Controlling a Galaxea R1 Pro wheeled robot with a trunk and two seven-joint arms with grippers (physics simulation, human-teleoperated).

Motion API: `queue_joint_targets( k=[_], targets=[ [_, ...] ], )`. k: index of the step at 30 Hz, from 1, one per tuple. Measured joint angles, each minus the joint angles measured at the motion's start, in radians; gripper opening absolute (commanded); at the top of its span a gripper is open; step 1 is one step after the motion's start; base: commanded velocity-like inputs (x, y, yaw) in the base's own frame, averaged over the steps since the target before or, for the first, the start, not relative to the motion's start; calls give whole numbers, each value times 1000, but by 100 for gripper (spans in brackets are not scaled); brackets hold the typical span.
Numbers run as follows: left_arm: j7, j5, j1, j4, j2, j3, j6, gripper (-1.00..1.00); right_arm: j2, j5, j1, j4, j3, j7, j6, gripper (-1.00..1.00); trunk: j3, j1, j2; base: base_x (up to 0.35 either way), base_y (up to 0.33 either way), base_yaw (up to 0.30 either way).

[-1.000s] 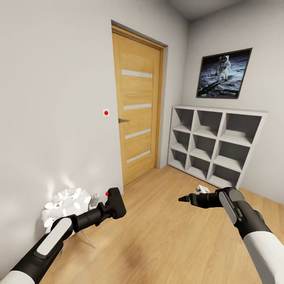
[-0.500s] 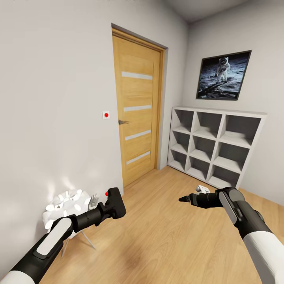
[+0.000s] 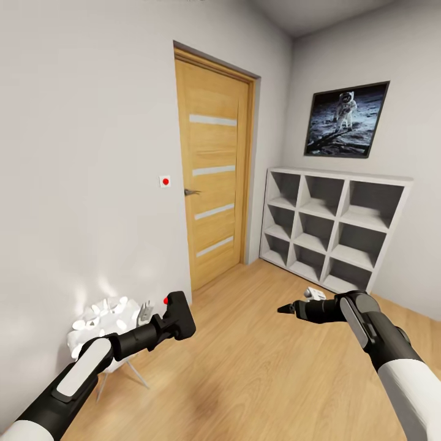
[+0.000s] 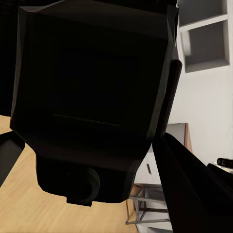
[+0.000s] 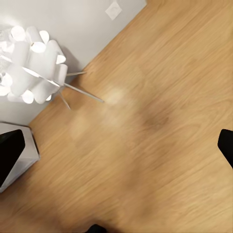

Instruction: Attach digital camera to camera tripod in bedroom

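Black digital camera (image 3: 178,315) clamped in left pincer (image 3: 170,323)

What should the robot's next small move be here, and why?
Probably turn the base to look for the tripod. The left gripper holds the digital camera, and ahead stand a closed wooden door, a white cube shelf and a white lamp on the plank floor, so there is nothing to mount it on.
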Motion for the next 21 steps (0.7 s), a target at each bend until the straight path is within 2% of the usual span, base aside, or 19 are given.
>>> queue_joint_targets(
  k=[21],
  targets=[
    [0,0,0,-1,0,0,-1,-100,0,1,0,-63,-2,-3,-13,100,66,-81,147,0,0,0]
  ],
)
